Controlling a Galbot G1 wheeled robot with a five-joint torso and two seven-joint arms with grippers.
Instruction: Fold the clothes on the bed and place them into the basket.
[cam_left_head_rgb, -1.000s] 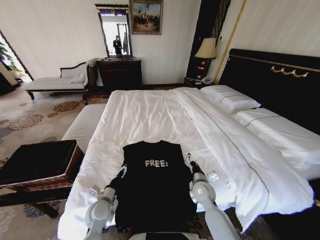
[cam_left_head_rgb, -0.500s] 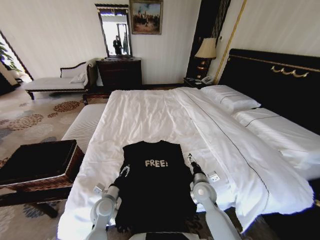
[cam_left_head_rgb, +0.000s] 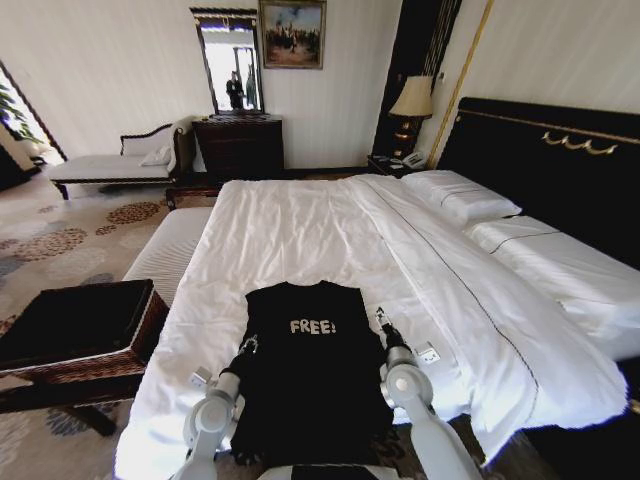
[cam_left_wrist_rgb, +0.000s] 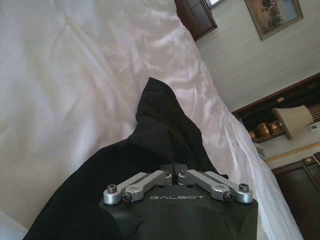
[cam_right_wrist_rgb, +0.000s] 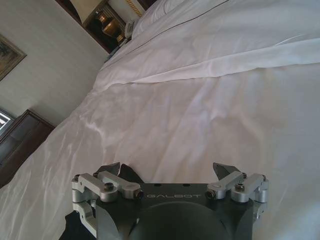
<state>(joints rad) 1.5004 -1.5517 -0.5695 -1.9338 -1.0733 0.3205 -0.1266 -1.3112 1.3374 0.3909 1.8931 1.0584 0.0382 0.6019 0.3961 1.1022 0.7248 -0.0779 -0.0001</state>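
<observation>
The clothes are one black shirt (cam_left_head_rgb: 300, 375) with white "FREE!" lettering, lying flat near the foot of the bed (cam_left_head_rgb: 300, 225). At the shirt's left edge my left gripper (cam_left_head_rgb: 247, 346) is shut on the black shirt (cam_left_wrist_rgb: 160, 130), whose fabric rises in a fold just beyond the closed fingertips (cam_left_wrist_rgb: 172, 167). By the shirt's right edge my right gripper (cam_left_head_rgb: 380, 319) stands open over the white sheet (cam_right_wrist_rgb: 200, 115), with a bit of the black shirt (cam_right_wrist_rgb: 70, 225) beside one finger. The basket (cam_left_head_rgb: 80, 330), brown wicker with dark lining, stands on a dark wooden table to the bed's left.
A white upholstered bench (cam_left_head_rgb: 170, 250) runs along the bed's left side behind the basket. Pillows (cam_left_head_rgb: 460, 195) and the black headboard (cam_left_head_rgb: 550, 160) lie to the right. A dark dresser (cam_left_head_rgb: 240, 145), a chaise (cam_left_head_rgb: 110, 165) and patterned carpet are farther back.
My left arm has shifted a little to the right, toward the shirt's left edge. The right arm and the shirt's body look unchanged.
</observation>
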